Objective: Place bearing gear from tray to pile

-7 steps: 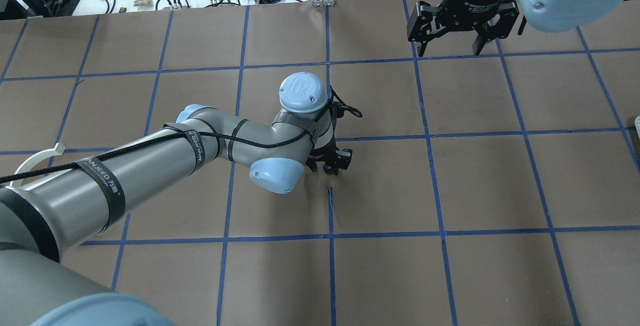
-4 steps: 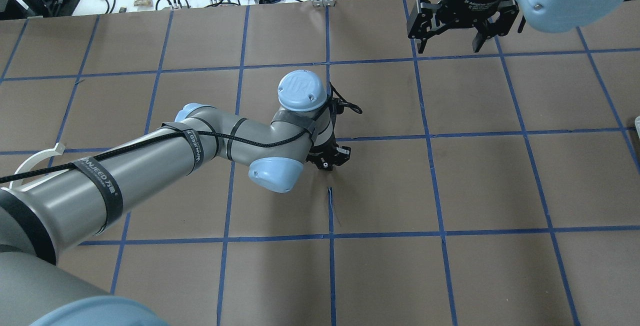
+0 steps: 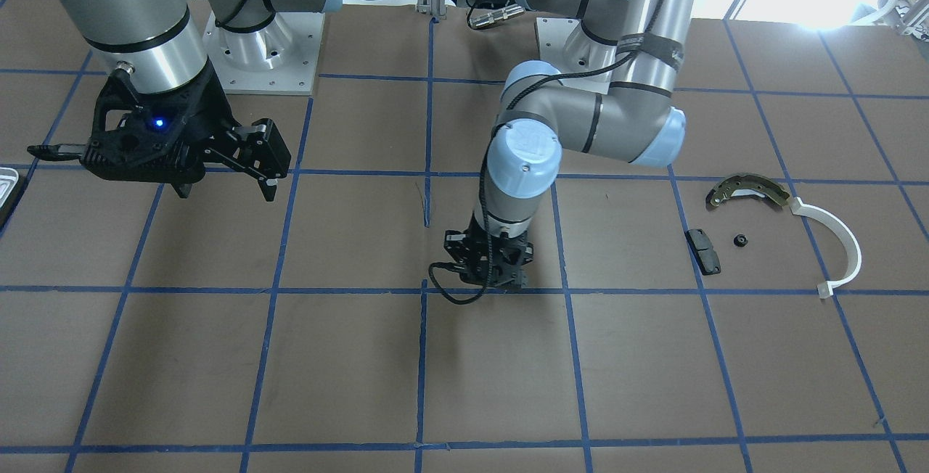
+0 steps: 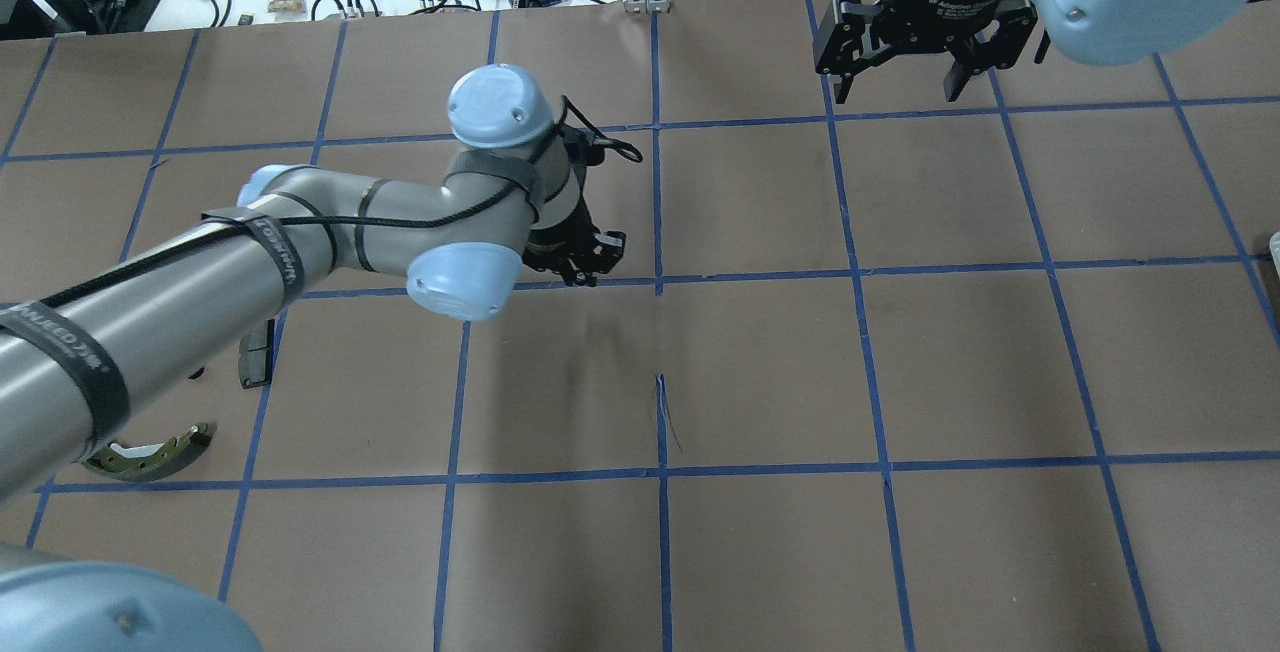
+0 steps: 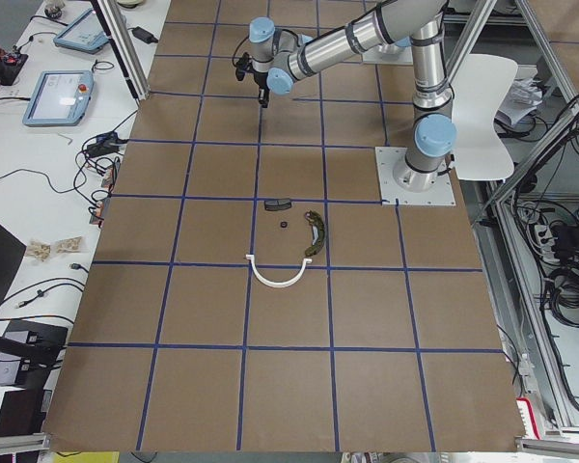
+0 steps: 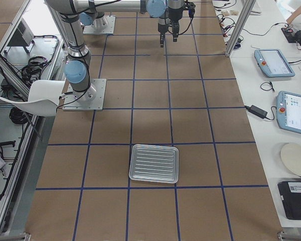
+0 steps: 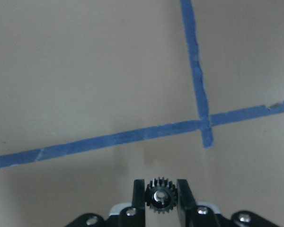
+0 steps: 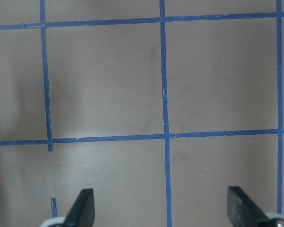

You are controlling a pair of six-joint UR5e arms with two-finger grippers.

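**Left gripper (image 7: 161,193) carries the bearing gear (image 7: 160,198) over the table (image 3: 348,379), short of the pile.**

In the left wrist view the small black toothed gear is pinched between the two fingers at the bottom centre of the frame, above crossing blue tape lines. In the front-facing view this gripper hangs near the middle. It is well apart from the pile at the right: a brake shoe (image 3: 747,190), a white arc (image 3: 842,241), a black pad (image 3: 704,250), and a tiny dark part (image 3: 739,241) that may be another gear but is too small to tell. The right gripper (image 8: 162,208) sits at the upper left of the front-facing view, its jaws spread wide with only table between them. The tray (image 6: 154,163) lies at the lower centre of the right-side view.
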